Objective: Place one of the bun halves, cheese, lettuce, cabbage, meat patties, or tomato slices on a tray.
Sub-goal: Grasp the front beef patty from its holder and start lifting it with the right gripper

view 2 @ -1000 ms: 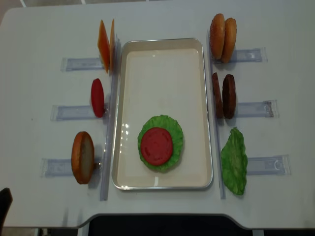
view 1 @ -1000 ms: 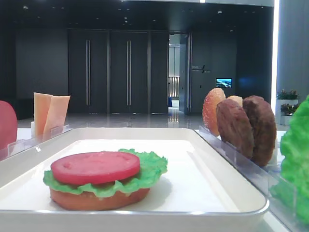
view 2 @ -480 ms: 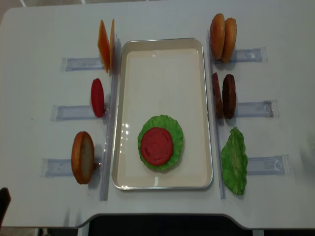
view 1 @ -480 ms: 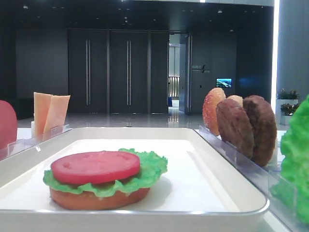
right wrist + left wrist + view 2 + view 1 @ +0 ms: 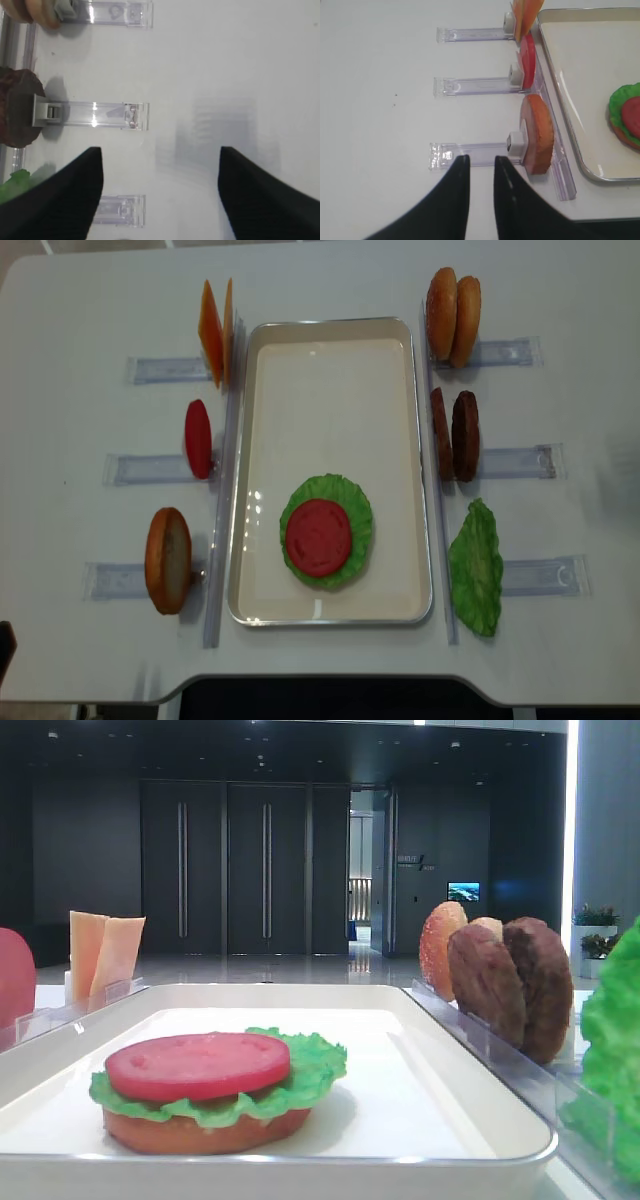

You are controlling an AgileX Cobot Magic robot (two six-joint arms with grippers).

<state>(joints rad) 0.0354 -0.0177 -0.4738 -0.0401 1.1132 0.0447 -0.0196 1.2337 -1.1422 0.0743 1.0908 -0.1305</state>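
The white tray (image 5: 330, 370) holds a stack near its front: a bun half (image 5: 200, 1132), lettuce (image 5: 352, 502) and a tomato slice (image 5: 318, 537) on top. Left of the tray, cheese (image 5: 215, 328), a tomato slice (image 5: 198, 438) and a bun half (image 5: 168, 560) stand on edge. On the right stand two bun halves (image 5: 452, 315), two meat patties (image 5: 455, 435) and lettuce (image 5: 475, 565). No cabbage shows. My left gripper (image 5: 481, 159) hangs by the table's front left corner, jaws a narrow gap apart, holding nothing. My right gripper (image 5: 160, 150) is wide open over bare table, right of the racks.
Clear plastic racks (image 5: 150, 370) lie across the table on both sides of the tray, and long clear rails (image 5: 222, 510) run along its edges. The table's front edge (image 5: 330, 680) is close below the tray. A dark room with doors (image 5: 225, 870) lies behind.
In the top view the dark bit of my left arm at the bottom left corner has shrunk a little. The food and the tray have not moved.
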